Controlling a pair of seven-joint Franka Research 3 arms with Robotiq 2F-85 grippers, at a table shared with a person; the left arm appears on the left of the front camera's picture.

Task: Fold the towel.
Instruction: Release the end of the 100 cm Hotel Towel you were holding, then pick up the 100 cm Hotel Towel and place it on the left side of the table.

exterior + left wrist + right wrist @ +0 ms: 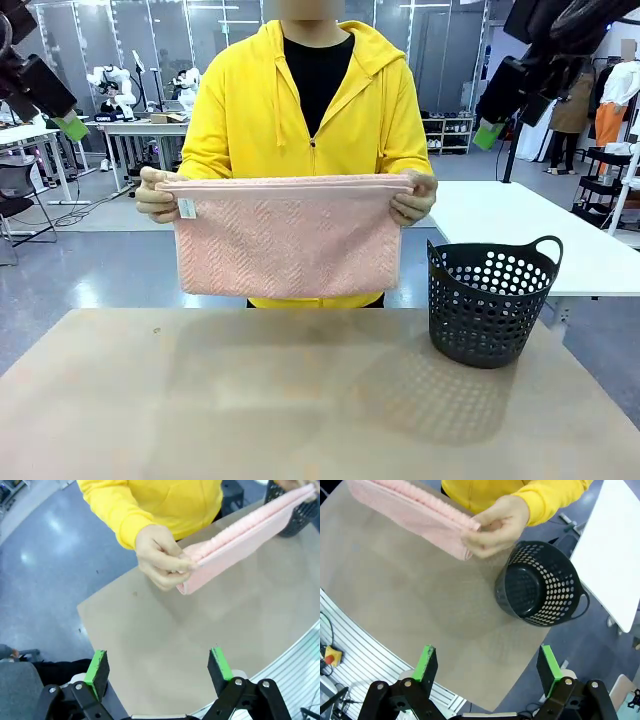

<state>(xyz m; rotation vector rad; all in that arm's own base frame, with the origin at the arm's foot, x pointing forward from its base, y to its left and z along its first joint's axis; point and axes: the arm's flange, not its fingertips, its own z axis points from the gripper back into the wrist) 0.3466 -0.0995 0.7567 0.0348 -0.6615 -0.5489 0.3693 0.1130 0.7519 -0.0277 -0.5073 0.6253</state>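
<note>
The left gripper (157,666), a black two-finger pincer with green pads, stands wide open and empty above the near left part of the beige table (250,400). The right gripper (486,664) is likewise open and empty, above the near right part.

The salmon-pink terry towel (285,240), in folded layers, hangs in the air at the far side of the table, at centre. A person in a yellow hooded jacket (370,110) pinches its upper corners with the left-side hand (155,195) and the right-side hand (415,197). A small white label (186,208) sits at the towel's upper left corner. A dark perforated plastic basket (490,305) stands on the table at the right, near the towel's right edge.
</note>
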